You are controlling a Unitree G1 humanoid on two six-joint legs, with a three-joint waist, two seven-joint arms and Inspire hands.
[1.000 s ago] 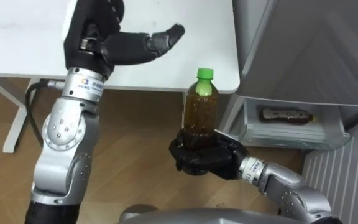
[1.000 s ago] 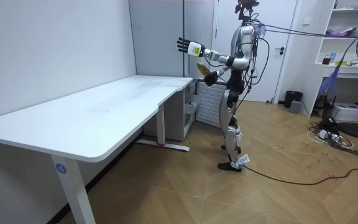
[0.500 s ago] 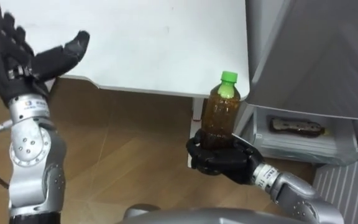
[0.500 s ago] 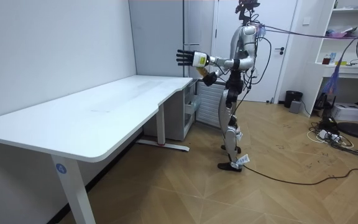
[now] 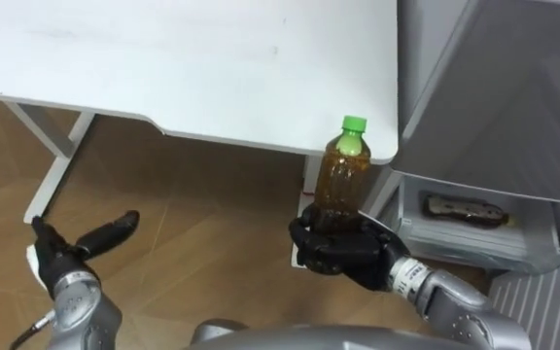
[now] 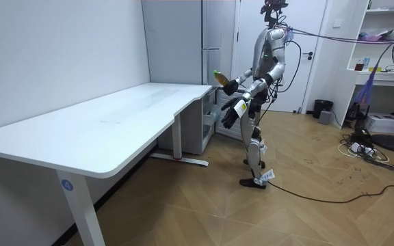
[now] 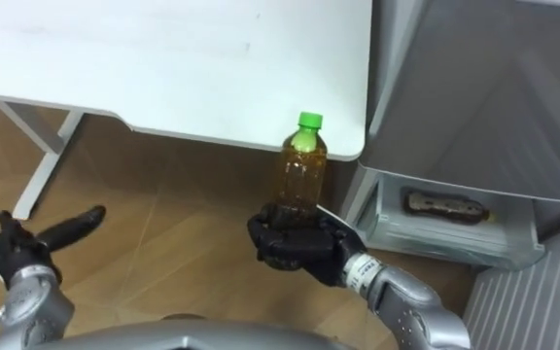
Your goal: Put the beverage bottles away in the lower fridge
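Left eye view: the right hand [image 5: 338,255] clamps the bottle [image 5: 344,180] by its base, keeping it upright beside the desk [image 5: 163,68] corner, near the fridge [image 5: 494,87] and its open lower compartment [image 5: 474,233], probably ready for loading. The left hand [image 5: 61,258] hangs low, fingers loosely straight, empty, apparently kept clear.

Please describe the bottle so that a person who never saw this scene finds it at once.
Find the corner of the white table beside the grey fridge. Just before that corner, the right hand holds a bottle upright. It is the one thing with brown drink and a green cap.
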